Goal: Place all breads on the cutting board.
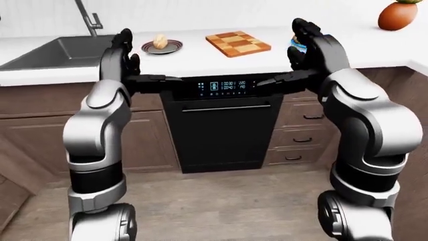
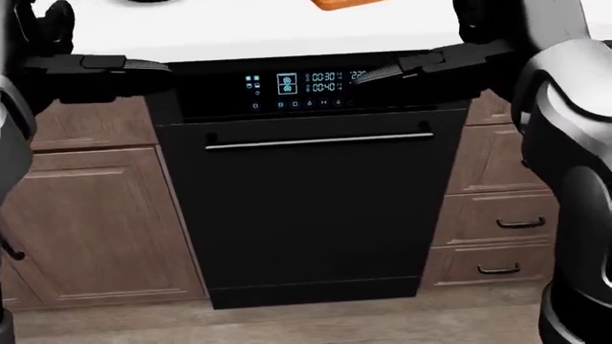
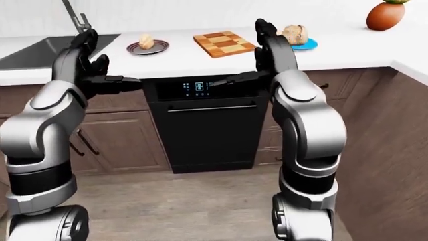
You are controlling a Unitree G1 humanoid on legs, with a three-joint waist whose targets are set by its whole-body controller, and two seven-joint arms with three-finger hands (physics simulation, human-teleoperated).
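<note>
Right-eye view gives the best look: both arms are raised in front of the white tabletop [image 3: 347, 52], and neither robot hand is holding anything. Left robot hand [image 3: 87, 57] has its fingers spread upward with the thumb poking sideways, over by the sink [image 1: 50, 52] edge. Right robot hand [image 3: 264, 42] is the same deal, fingers up and apart, thumb sticking out toward the left of the view, just below the cutting board.

Checkered wooden cutting board [image 3: 224, 43] sits bare on the tabletop, roughly mid-view. One bread roll [image 3: 146, 41] is on a small dark plate [image 3: 148, 47] left of the board, well apart from it. A second bread [image 3: 294, 34] sits on a blue plate [image 3: 306, 45] right of the board, partly hidden behind the right robot hand's fingers. So both breads are off the board.

Below the tabletop there's a black oven [image 2: 306, 208] with a lit display, wooden cabinets and drawers [image 2: 497, 222] either side. A reddish-brown round thing [image 3: 386, 15] sits at the top right, can't tell what it is.
</note>
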